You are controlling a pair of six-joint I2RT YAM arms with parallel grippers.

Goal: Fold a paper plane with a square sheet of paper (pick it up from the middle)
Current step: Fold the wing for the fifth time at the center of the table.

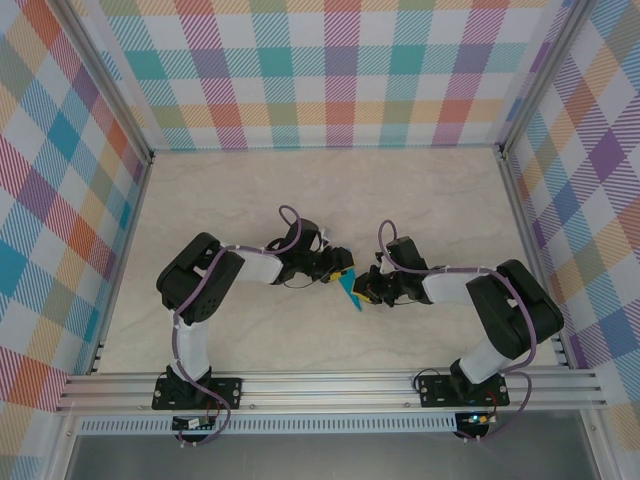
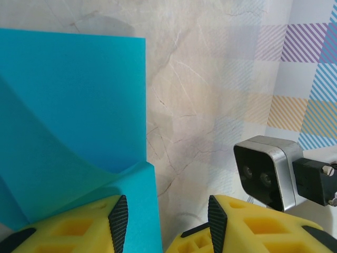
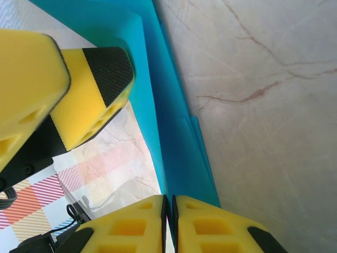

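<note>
The right claw (image 3: 168, 203) had its two yellow fingers drawn together, with barely a slit between them, clamped on the lower edge of the teal paper (image 3: 169, 132). In the right wrist view the paper showed nearly edge-on, in more than one layer, running up and away from the fingertips. One black-padded finger of the other arm sat just beside its free face.

The left claw (image 2: 167, 211) stood apart, with bare marble visible between its pads. A corner of the folded paper lay in that gap against the left-hand pad, and the rest spread up and to the left as a broad sheet with a curved fold. The right arm's wrist camera (image 2: 266, 174) was close by on the right.

From above, both claws met tip to tip over the middle of the surface (image 1: 300, 200), somewhat nearer its near edge than its far one. The paper showed as a small teal sliver between them. Checked walls (image 1: 320, 70) enclosed the surface on the far, left and right sides.
</note>
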